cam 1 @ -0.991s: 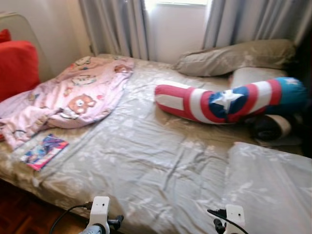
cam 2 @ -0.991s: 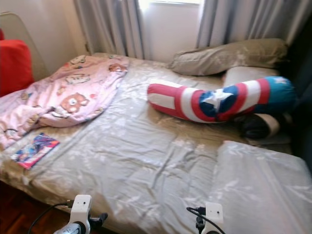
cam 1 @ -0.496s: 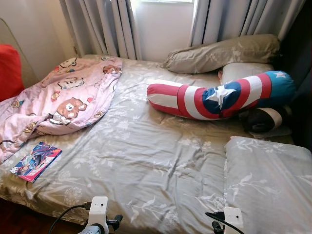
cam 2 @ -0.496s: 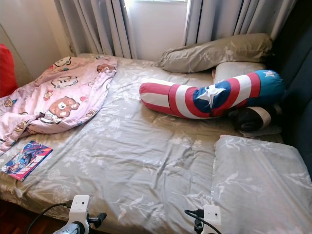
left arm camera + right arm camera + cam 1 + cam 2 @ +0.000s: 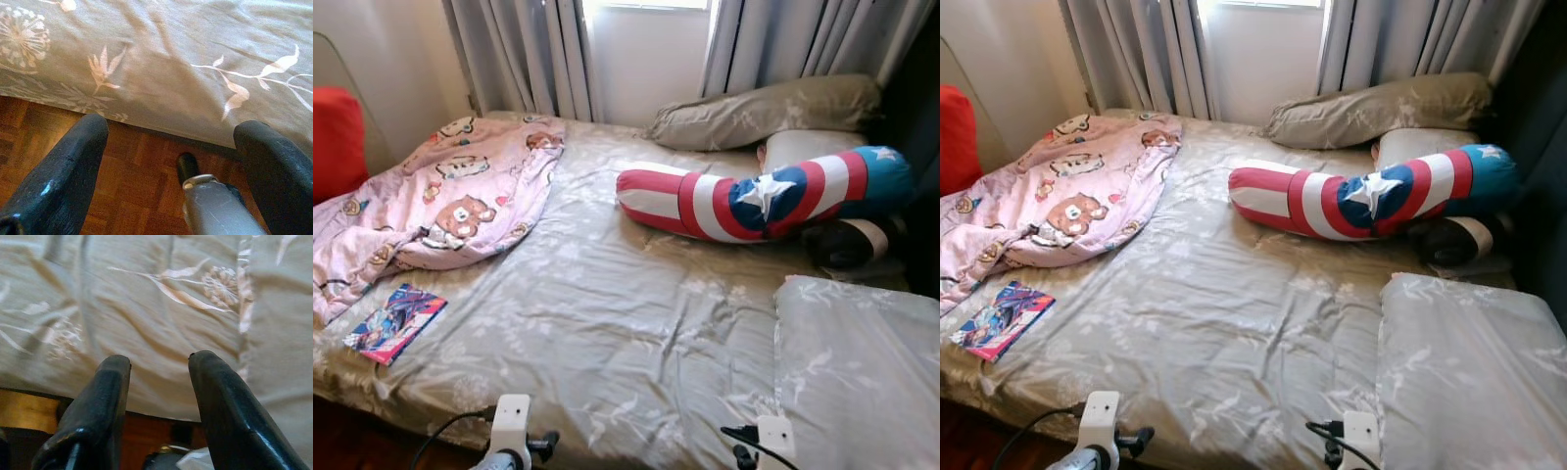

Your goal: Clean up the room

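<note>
While both arms hang low at the near edge of the bed (image 5: 636, 333), the left pincer (image 5: 171, 161) stands wide open over the wooden floor (image 5: 137, 161) and the right pincer (image 5: 159, 382) is open too, a narrower gap, facing the sheet. Nearest loose item is the comic book (image 5: 395, 321), lying flat on the bed's left near corner, forward and to the left of the left pincer, its long axis running diagonally away towards the right. So the left arm is the nearer one. Further back lie the pink blanket (image 5: 440, 201) in a heap and the striped bolster (image 5: 754, 196) across the right side. Compared with half a second ago, the camera has swung slightly left; nothing on the bed has moved
</note>
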`<state>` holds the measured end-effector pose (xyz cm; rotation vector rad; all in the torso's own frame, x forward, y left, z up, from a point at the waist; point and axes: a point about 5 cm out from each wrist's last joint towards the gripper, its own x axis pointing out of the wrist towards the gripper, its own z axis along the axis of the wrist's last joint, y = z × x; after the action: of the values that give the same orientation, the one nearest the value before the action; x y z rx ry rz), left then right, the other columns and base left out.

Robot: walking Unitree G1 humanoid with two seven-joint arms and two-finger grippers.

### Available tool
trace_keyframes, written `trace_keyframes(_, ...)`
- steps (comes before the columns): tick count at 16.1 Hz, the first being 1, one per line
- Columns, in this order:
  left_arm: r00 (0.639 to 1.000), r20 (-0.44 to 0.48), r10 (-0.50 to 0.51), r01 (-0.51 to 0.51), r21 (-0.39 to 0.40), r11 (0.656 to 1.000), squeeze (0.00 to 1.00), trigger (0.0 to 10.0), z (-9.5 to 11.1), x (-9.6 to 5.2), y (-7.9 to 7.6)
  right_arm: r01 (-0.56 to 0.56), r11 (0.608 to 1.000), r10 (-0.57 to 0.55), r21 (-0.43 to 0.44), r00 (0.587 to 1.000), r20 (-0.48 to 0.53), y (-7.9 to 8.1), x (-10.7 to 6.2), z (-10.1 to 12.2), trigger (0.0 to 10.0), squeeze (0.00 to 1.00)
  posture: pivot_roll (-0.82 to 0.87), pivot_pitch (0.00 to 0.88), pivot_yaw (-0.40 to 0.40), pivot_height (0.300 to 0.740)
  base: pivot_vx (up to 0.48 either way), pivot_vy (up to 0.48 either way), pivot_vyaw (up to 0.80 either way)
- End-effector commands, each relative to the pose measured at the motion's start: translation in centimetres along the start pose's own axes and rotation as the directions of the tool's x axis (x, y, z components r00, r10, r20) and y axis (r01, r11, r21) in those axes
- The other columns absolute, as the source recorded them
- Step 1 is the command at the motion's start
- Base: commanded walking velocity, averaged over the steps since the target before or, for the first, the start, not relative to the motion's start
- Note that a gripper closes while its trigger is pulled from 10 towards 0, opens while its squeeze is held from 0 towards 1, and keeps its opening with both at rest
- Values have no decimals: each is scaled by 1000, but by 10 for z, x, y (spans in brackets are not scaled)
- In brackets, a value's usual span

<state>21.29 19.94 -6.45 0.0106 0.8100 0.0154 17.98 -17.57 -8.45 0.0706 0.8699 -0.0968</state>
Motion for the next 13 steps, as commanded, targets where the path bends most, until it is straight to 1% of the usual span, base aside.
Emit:
trace_keyframes(1,1000,-3,-4,4,1,1000,0,10000,1,1,-3,11,1000,-11,-3,1000,-9,-4,-1,-2,10000,0,-18,0,8,740,0,480,0)
trace_keyframes(9,1000,3,3,-3,-7,1000,0,10000,3,1,-2,4,1000,-4,1,1000,-14,-2,0,-2,10000,0,-13,0,9,740,0,480,0)
trace_keyframes(11,1000,3,4,-4,-9,1000,0,10000,3,1,-2,4,1000,-4,-12,1000,-22,-2,-1,-3,10000,0,-13,0,8,740,0,480,0)
trace_keyframes(13,1000,2,7,-7,-12,1000,0,10000,3,1,-1,5,1000,-5,-1,1000,-21,-2,-1,-4,10000,0,-16,0,11,740,0,480,0)
